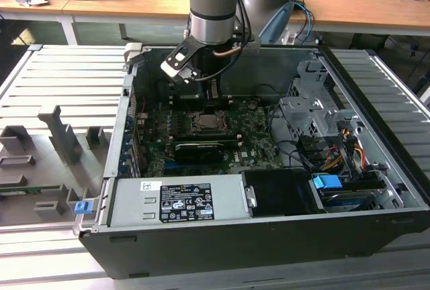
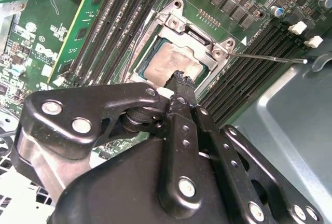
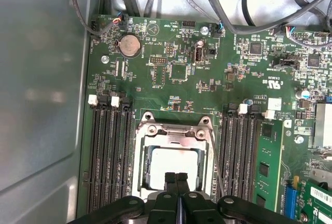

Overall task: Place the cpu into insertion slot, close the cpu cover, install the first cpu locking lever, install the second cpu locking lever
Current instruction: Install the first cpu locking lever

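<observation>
Exterior view's left: grey slotted tray (image 1: 54, 142), blue clip (image 1: 82, 207) at its lower corner. Centre: open computer case (image 1: 124, 122), grey labelled box (image 1: 178, 199) along its lower edge. The gripper (image 1: 213, 102) hung over the insertion slot (image 1: 209, 123) at mid-board. In the first wrist view its fingers (image 3: 170, 182) were pressed together, nothing between them, tips over the cpu (image 3: 174, 163). The cpu sat in the slot, cpu cover (image 3: 174, 130) lowered around it; contact could not be told. A thin lever rod (image 2: 270, 57) crossed the memory slots (image 2: 244, 73). Exterior view's right: drive cage (image 1: 316, 119), blue connector (image 1: 327, 182).
</observation>
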You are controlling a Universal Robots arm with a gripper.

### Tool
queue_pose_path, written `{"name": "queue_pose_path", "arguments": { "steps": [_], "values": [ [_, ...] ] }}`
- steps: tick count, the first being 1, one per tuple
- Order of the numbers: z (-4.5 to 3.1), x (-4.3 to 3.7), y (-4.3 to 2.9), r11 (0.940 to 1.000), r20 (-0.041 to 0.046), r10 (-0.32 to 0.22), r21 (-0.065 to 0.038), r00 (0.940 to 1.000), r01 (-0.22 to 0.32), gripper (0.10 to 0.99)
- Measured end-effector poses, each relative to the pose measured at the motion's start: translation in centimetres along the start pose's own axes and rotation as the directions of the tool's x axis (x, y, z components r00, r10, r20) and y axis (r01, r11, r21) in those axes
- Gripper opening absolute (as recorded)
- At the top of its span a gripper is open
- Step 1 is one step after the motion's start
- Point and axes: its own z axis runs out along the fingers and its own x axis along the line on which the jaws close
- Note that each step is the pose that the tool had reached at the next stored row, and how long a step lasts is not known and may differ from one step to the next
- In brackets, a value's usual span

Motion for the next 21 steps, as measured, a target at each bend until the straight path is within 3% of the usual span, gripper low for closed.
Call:
{"name": "queue_pose_path", "arguments": {
  "steps": [21],
  "values": [
    [-0.53,0.0,0.01,1.0,0.0001,0.0,0.0,1.0,0.0,0.106]
  ]
}}
